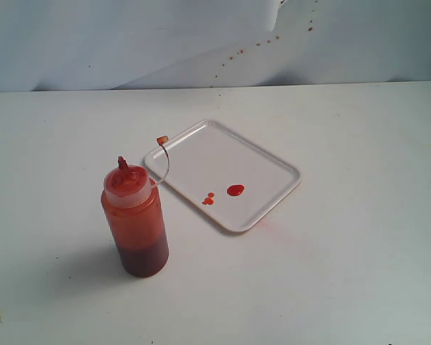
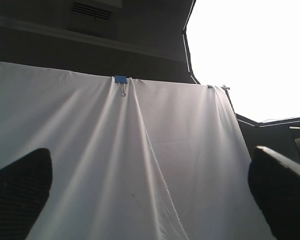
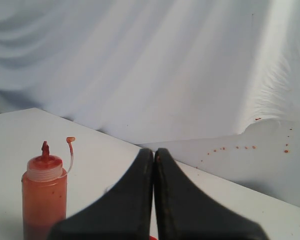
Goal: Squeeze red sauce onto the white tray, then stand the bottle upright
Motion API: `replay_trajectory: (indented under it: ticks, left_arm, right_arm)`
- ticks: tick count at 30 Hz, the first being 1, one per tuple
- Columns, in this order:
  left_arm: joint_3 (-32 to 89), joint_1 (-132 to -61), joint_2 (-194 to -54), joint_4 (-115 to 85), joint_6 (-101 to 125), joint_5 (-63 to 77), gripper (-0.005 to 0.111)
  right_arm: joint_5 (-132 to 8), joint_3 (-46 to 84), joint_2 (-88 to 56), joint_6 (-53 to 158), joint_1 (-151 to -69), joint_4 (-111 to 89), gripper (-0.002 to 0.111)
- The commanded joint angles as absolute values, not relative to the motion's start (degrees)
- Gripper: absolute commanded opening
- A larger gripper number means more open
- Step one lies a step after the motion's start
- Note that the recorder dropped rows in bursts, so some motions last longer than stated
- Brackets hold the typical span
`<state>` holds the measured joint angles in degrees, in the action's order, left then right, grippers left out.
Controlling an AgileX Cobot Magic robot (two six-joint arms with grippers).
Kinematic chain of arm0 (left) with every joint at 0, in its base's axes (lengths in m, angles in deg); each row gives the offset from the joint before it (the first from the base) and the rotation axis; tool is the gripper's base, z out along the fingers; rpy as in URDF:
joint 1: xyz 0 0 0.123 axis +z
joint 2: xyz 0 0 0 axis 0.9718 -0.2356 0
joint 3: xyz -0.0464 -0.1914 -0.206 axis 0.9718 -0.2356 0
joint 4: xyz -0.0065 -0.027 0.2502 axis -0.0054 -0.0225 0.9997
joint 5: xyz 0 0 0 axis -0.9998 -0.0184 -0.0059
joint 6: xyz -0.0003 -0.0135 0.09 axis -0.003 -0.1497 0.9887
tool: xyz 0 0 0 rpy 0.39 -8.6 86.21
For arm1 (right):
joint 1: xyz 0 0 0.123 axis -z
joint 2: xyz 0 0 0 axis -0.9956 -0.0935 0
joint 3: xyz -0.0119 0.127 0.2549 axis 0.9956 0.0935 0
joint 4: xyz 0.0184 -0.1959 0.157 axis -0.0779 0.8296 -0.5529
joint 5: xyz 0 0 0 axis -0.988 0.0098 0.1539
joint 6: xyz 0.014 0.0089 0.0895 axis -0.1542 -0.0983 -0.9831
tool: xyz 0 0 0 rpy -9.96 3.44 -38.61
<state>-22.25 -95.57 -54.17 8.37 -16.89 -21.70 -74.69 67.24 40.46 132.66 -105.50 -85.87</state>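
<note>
Left gripper (image 2: 150,190): black fingers (image 2: 20,192) spread wide, holding nothing. Its wrist view alone shows a white cloth backdrop (image 2: 140,160) hung by a blue clip (image 2: 121,79). The translucent red-orange plastic squeeze bottle (image 1: 135,223) stands upright on the white table (image 1: 359,273), left of centre, just beside the flat white plastic tray (image 1: 223,154). Glossy red sauce blobs (image 1: 235,190) lie near the tray's near corner; only the exterior view shows them whole. Right gripper (image 3: 154,156): fingers pressed together, empty, clear of the bottle.
</note>
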Motion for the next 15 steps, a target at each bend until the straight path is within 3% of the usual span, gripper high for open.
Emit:
replay_trajectory:
  ticks: [1,5,10,15]
  left_arm:
    - [-22.7,-95.7,-54.1,8.1,-17.4,-21.2,0.105]
    - [-22.7,-94.4,-54.1,8.5,-16.4,-14.6,0.105]
    - [-22.7,-85.1,-54.1,8.2,-25.9,5.0,0.105]
    - [-22.7,-81.1,-54.1,8.3,-27.6,12.8,0.105]
  right_arm:
    - [-74.6,67.7,40.8,132.6,-105.2,-86.2,0.0]
    - [-74.6,67.7,40.9,132.6,-105.2,-86.2,0.0]
    - [-74.2,67.7,40.9,132.6,-105.2,-86.2,0.0]
    - [-74.2,67.7,40.9,132.6,-105.2,-86.2,0.0]
